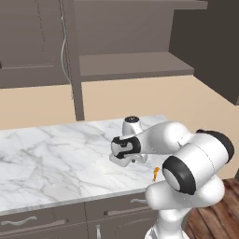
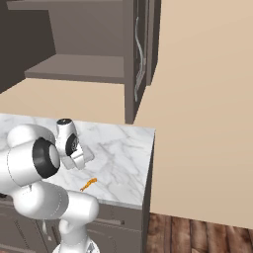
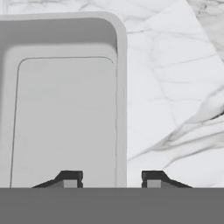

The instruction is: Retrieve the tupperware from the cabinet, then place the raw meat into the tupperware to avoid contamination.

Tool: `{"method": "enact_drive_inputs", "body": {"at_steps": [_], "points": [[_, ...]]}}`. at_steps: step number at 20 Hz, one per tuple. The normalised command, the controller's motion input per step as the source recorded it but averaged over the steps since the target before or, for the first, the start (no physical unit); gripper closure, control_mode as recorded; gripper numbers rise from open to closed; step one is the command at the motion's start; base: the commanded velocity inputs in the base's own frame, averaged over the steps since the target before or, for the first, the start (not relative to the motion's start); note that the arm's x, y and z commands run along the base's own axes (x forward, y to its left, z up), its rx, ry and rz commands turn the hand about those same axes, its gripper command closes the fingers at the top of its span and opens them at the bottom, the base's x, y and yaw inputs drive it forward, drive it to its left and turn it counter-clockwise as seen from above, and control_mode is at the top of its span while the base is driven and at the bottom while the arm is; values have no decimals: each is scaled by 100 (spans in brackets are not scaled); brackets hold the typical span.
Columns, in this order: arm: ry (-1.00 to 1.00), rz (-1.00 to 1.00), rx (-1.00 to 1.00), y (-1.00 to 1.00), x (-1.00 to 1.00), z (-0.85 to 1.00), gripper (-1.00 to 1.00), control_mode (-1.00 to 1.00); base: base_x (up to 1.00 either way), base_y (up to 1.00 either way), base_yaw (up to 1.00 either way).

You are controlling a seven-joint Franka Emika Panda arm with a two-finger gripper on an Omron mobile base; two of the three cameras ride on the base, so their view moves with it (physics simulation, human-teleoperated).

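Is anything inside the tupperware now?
The tupperware looks empty in the hand view; its near end is cut off. The raw meat lies on the counter.

White marble bench (image 1: 56, 154), low grey drawers with horizontal silver handles (image 1: 28, 223) under the bench, wooden plank floor (image 2: 197, 237) beside the bench, beige wall (image 2: 207, 99) behind it

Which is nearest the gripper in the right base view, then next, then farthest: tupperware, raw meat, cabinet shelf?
1. Tupperware: right under the gripper, one wall between the fingertips.
2. Raw meat: on the counter, toward its front edge.
3. Cabinet shelf: high up behind the counter.
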Motion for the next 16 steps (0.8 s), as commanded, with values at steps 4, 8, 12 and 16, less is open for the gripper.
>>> {"method": "enact_drive_inputs", "body": {"at_steps": [4,8,12,16], "points": [[0,0,0,0,0,0,-100,-100,0,0,0],[2,0,0,0,0,6,-100,-100,0,0,0],[0,0,-6,0,-5,28,-100,-100,0,0,0],[0,0,-2,0,-9,57,-100,-100,0,0,0]]}}
